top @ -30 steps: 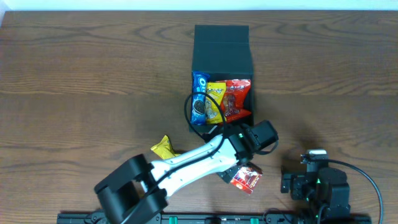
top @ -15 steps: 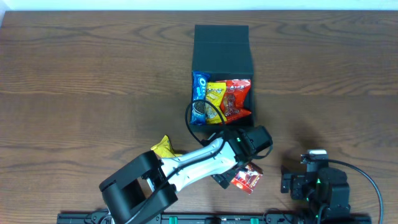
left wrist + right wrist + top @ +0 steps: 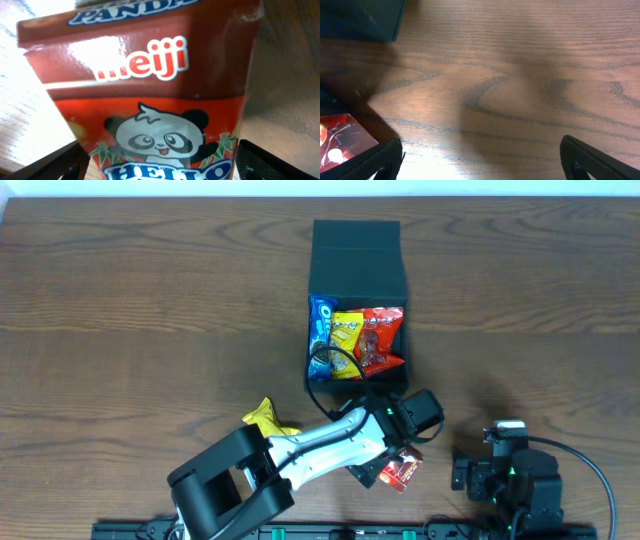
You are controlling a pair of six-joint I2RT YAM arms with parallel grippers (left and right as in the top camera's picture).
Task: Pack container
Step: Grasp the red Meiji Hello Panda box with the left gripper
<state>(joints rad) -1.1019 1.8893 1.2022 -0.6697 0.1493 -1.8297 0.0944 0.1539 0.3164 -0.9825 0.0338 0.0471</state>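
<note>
The container (image 3: 357, 255) is a dark square box with its flap lid open at the back. It holds a blue Oreo packet (image 3: 321, 330), a yellow packet (image 3: 346, 335) and a red packet (image 3: 381, 340). A red Hello Panda packet (image 3: 403, 471) lies on the table in front of the box. My left gripper (image 3: 390, 462) is down over it. In the left wrist view the packet (image 3: 160, 75) fills the frame, and the open gripper (image 3: 160, 167) has one finger on each side of it. My right gripper (image 3: 500, 442) rests open and empty at the front right (image 3: 480, 160).
A crumpled yellow packet (image 3: 264, 418) lies on the table left of my left arm. A black cable loops over the container's front edge (image 3: 330, 365). The right wrist view shows the container's corner (image 3: 360, 20) and the red packet (image 3: 340, 140) at the left.
My left gripper has moved toward the front edge of the table and down onto the Hello Panda packet. The packet has hardly shifted. The right arm has not moved.
</note>
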